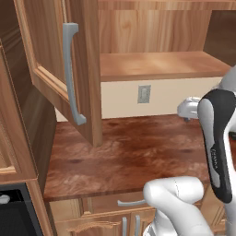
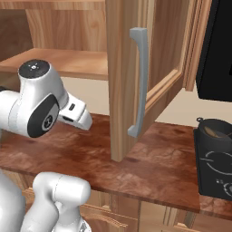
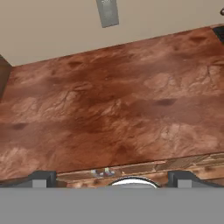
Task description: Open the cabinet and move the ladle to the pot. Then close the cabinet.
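The cabinet (image 1: 156, 64) stands open, its shelf bare. Its left door (image 1: 50, 60) and its right door (image 2: 131, 77) are both swung out over the counter. The dark pot (image 2: 219, 130) sits on the stove at the right, and a bronze-brown piece (image 2: 211, 132) inside it looks like the ladle. My gripper (image 3: 111, 177) hangs above the counter below the shelf, between the two doors. It is open, the fingertips (image 3: 42, 177) far apart with nothing between them. The white hand (image 2: 77, 114) also shows beside the arm.
The reddish-brown counter (image 1: 129, 152) runs under the cabinet, with a wall outlet (image 1: 144, 94) behind it. A black stove (image 2: 213, 170) adjoins the counter on the right. A dark appliance (image 2: 218, 50) hangs above the stove. Low drawers (image 1: 129, 203) line the counter front.
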